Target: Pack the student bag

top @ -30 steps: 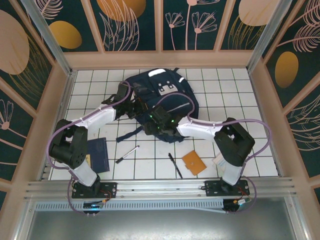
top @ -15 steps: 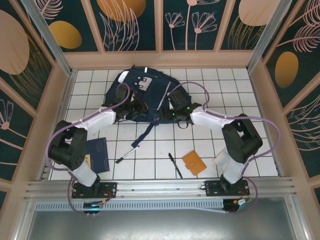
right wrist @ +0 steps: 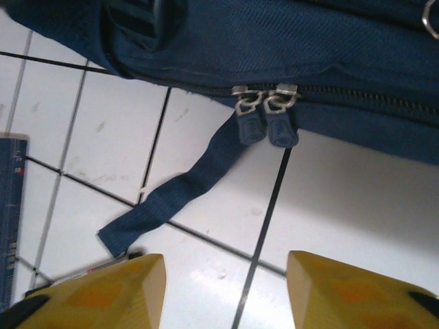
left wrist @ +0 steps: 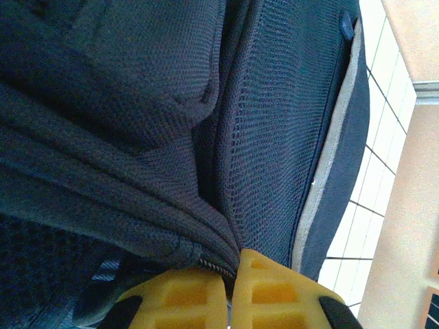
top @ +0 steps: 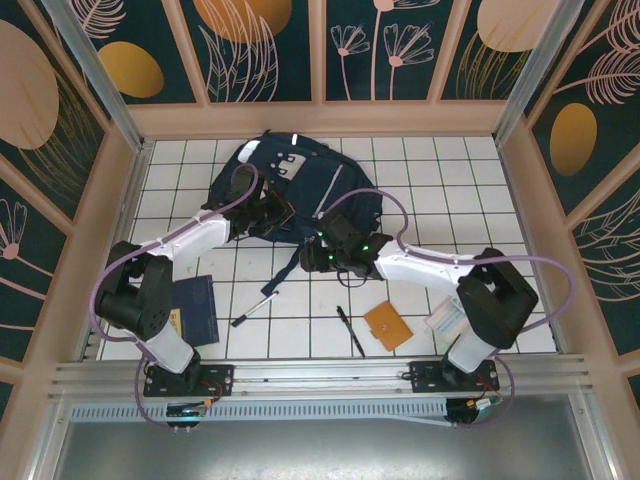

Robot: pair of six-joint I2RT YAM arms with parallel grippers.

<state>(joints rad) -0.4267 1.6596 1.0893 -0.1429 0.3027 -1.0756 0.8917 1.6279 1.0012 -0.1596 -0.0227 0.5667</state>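
Because the student bag (top: 300,185) looks soft and floppy, lying by the table's (top: 470,190) far edge, the twin zipper pulls (right wrist: 267,123) seem the best hold — the left gripper (left wrist: 232,281) pinches its fabric, the right gripper (right wrist: 226,284) hangs half-open, empty.

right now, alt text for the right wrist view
Two zipper pulls sit side by side on the navy student bag, zipper closed, above a strap tail on the white tiled table. The right gripper stands open below, holding nothing.

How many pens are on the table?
2: a white-and-black pen beside the blue notebook, a black pen left of the orange wallet. Others may hide under the student bag.
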